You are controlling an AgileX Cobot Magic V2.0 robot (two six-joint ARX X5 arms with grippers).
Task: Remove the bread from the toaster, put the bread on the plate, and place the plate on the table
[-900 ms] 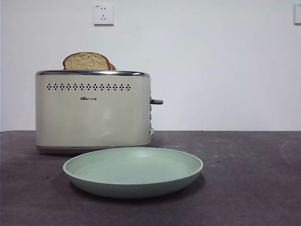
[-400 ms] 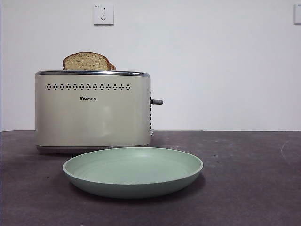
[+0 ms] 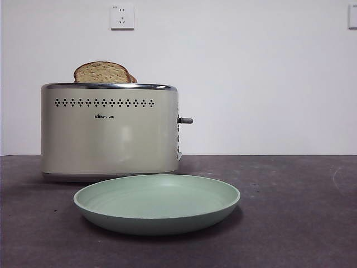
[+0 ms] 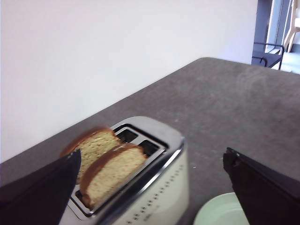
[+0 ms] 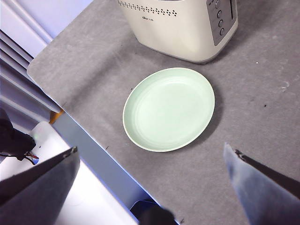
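Observation:
The cream-white toaster stands at the left on the table. The bread stands in its front slot, and a second slice peeks out behind it. The mint-green plate lies empty on the table in front of the toaster. In the left wrist view my left gripper is open, short of the toaster, with the bread and the other slice still ahead of its jaws. In the right wrist view my right gripper is open, high above the plate. Neither arm shows in the front view.
The toaster's grey lever sticks out on its right side. A white wall with a socket stands behind. The table's front edge runs close to the plate in the right wrist view.

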